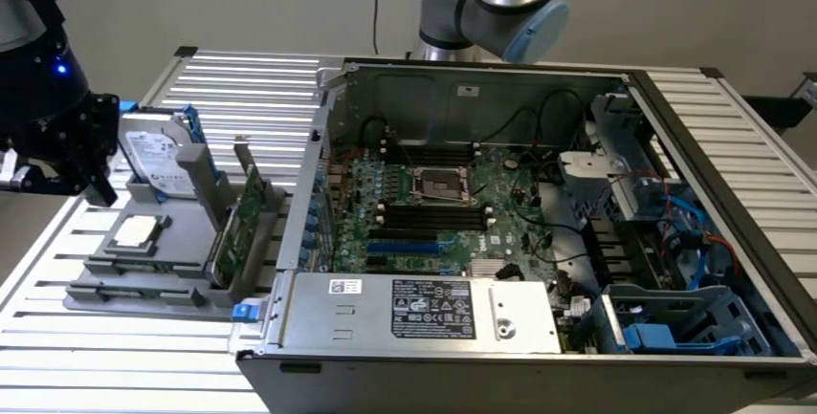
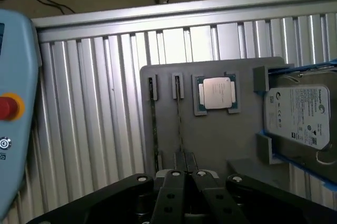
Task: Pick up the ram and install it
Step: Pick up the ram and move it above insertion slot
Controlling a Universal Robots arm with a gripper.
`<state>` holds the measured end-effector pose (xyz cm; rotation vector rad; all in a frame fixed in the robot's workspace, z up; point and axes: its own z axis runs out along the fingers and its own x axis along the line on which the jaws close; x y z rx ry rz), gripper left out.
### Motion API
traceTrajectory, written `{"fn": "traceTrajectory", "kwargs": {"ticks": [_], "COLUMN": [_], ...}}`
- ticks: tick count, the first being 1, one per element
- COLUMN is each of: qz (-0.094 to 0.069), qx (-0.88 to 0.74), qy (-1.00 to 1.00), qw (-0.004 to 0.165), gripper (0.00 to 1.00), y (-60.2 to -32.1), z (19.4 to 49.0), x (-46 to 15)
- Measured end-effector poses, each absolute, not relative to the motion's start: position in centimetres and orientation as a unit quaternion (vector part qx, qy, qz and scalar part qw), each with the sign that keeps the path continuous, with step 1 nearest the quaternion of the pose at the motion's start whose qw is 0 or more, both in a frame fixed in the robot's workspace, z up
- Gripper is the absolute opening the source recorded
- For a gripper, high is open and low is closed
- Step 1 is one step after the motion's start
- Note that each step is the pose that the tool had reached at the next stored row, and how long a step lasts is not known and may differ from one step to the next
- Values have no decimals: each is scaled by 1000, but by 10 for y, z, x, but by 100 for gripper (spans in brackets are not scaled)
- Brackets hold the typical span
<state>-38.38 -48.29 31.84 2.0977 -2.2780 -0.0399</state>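
Overhead, jaws together, 1 grey tray [image 2: 210,145] below with 1 processor [image 2: 217,92], 1 hard drive [image 2: 297,116]

Your gripper [image 1: 98,189] hangs at the upper left of the exterior view, pointing down, its fingers [image 2: 176,182] pressed together. Another arm's grey-and-blue joint [image 1: 504,8] sits at the top centre.

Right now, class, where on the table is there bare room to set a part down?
Free: the ribbed aluminium table between the grey plastic holder tray and the near edge, and behind the tray. Crowded: the tray, the open metal computer case.
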Motion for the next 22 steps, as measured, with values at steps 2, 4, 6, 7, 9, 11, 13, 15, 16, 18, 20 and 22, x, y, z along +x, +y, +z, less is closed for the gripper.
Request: {"fn": "traceTrajectory", "kwargs": {"ticks": [2,4,6,7,9,11,13,15,16,18,20,22], "qz": [-12,-12,-12,-11,-11,-11,-11,-11,-11,-11,-11,-11], "qx": [690,703,707,709,709,709,709,709,709,710,711,712], "qy": [-723,-711,-706,-705,-705,-705,-705,-705,-705,-704,-703,-701], "qw": [23,23,23,24,24,24,24,24,24,24,24,24], "gripper": [11,11,12,17,24,30,36,36,36,36,36,36], "y": [-483,-483,-483,-483,-484,-484,-486,-489,-490,-493,-495,-498], "z": [317,316,316,316,316,313,310,306,304,301,297,294], "x": [-384,-384,-384,-385,-385,-385,-385,-385,-385,-385,-385,-385]}}
